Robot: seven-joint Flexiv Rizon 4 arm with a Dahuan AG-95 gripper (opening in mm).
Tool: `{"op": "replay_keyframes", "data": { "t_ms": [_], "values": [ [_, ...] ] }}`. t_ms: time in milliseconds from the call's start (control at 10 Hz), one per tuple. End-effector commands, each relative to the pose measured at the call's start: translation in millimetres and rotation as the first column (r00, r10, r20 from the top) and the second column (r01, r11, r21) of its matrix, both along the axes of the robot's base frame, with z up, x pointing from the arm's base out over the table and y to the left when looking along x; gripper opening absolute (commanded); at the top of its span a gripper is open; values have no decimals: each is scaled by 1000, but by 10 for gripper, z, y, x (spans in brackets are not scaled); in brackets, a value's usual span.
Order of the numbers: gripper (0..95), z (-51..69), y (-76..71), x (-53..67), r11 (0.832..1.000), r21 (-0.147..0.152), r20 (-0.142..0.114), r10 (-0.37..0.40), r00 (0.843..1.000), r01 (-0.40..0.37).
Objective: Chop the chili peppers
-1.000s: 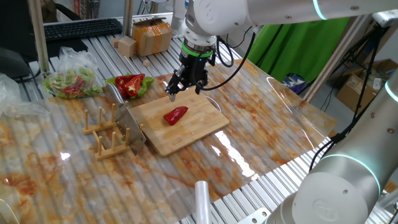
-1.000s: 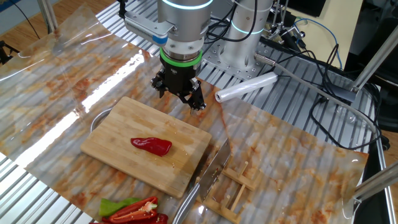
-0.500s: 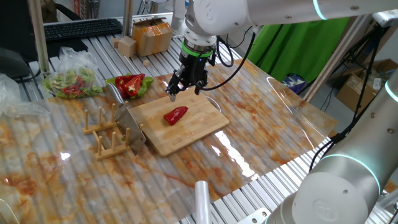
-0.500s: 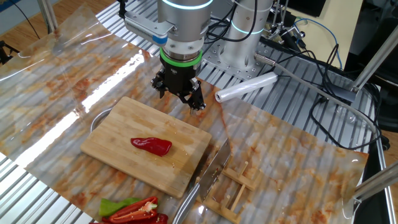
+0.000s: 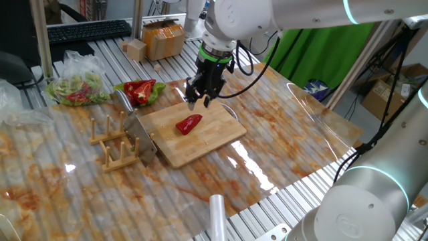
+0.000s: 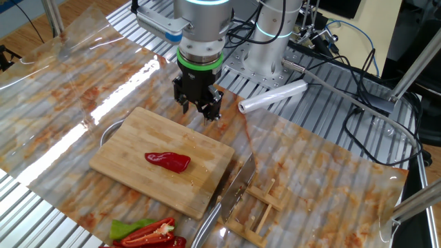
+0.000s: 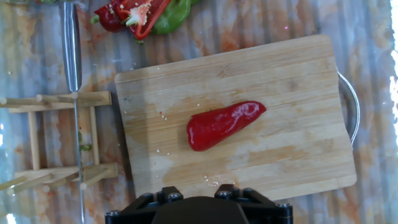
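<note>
1. Fingers on my gripper have pulled in from the wide spread of a second ago. They're partway closed around nothing, hanging over the far edge of the cutting board; the pepper hasn't budged.
2. One cut piece of chili pepper lies loose mid-board, nowhere near my fingers.
3. The knife sits blade-down in the wooden rack just beside the board, untouched.
4. My worry: that pepper's glossy, rounded and tapered, and the board has wet specks, so I reckon it rolls or skids under a blade with nothing pinning it.
5. The plastic sheet under the board is smooth and marble-patterned, so the board could slide too.
</note>
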State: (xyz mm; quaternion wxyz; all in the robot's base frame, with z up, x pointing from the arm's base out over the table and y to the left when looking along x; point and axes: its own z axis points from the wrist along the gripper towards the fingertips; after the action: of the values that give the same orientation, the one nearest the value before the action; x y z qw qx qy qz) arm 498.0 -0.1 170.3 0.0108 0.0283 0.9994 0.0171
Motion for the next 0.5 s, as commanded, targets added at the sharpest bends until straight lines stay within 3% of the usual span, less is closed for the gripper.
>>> {"op": "replay_keyframes", "data": {
  "t_ms": [100, 500],
  "values": [
    [190, -5, 4, 14, 1000, 1, 0, 2, 1000, -2],
    [190, -6, 5, 13, 1000, 2, 0, 8, 1000, -8]
  ]
}}
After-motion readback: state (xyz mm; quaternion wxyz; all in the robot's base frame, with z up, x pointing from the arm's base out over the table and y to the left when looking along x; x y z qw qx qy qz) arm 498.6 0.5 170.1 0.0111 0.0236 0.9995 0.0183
